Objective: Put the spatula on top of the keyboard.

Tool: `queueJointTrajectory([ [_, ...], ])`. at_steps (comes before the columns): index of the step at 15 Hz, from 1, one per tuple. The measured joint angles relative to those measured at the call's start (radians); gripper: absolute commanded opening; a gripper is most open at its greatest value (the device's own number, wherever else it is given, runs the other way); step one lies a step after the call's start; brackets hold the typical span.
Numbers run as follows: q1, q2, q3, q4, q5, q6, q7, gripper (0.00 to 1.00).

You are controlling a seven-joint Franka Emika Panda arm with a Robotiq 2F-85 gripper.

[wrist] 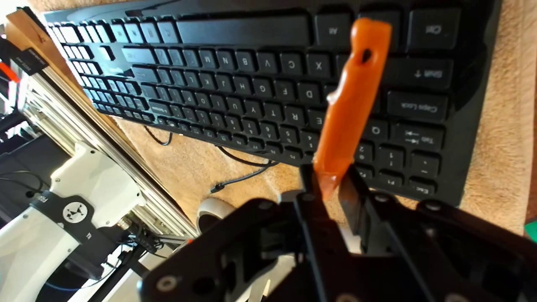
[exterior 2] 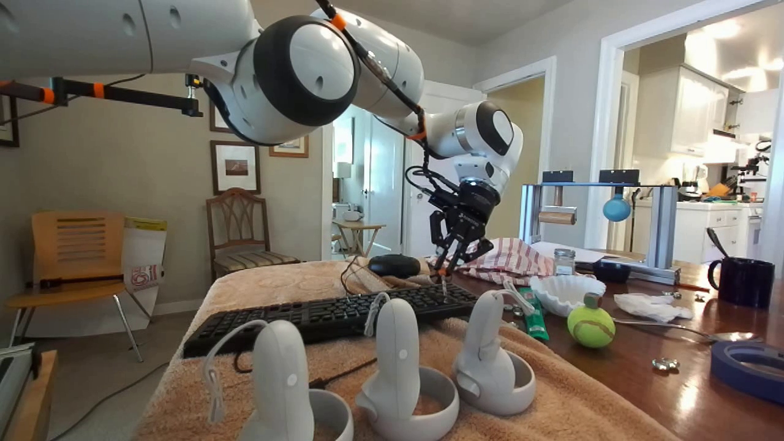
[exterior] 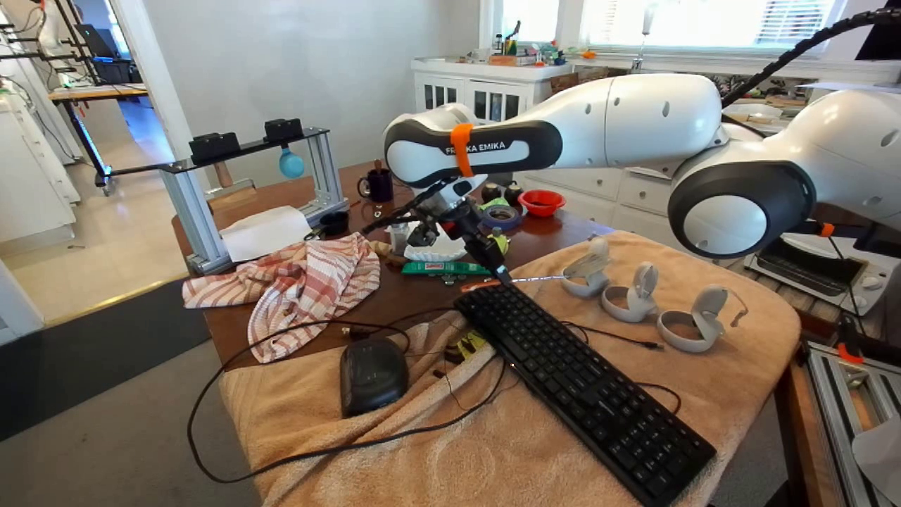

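Grips the spatula [wrist: 351, 102] by its orange handle, with the gripper [wrist: 328, 178] clenched on both sides near the shaft end. In the wrist view, points the free, pierced end of the handle across keys near Caps Lock on the keyboard [wrist: 251, 90]. In an exterior view, extends the metal shaft [exterior: 538, 279] on the opposite side of the grip, toward the nearest of three pale ringed controllers [exterior: 642, 285]. Cannot make out the blade. Cannot tell of any contact between spatula and keys.

Keyboard position: lies flat, keys upward, on the tan towel [exterior: 493, 461], running diagonally in an exterior view. On the same towel, includes the controllers along the function-key side and a rounded black object [exterior: 373, 377] near the space-bar side.

On the dark wooden table [exterior 2: 686, 404], includes a striped cloth [exterior: 313, 278], a green tube [exterior 2: 536, 315], a white fluted bowl [exterior 2: 563, 300], a tennis ball [exterior 2: 591, 326] and a dark mug [exterior 2: 744, 285]. In both exterior views, includes a metal frame [exterior 2: 663, 229] with a light-blue ball [exterior 2: 617, 208] hanging beneath the crossbar.
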Motion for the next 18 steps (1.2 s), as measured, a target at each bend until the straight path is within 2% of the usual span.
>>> queueJointTrajectory([
  [18, 0.022, 0.003, 0.000, 0.000, -0.024, 0.056, -0.059, 0.05],
])
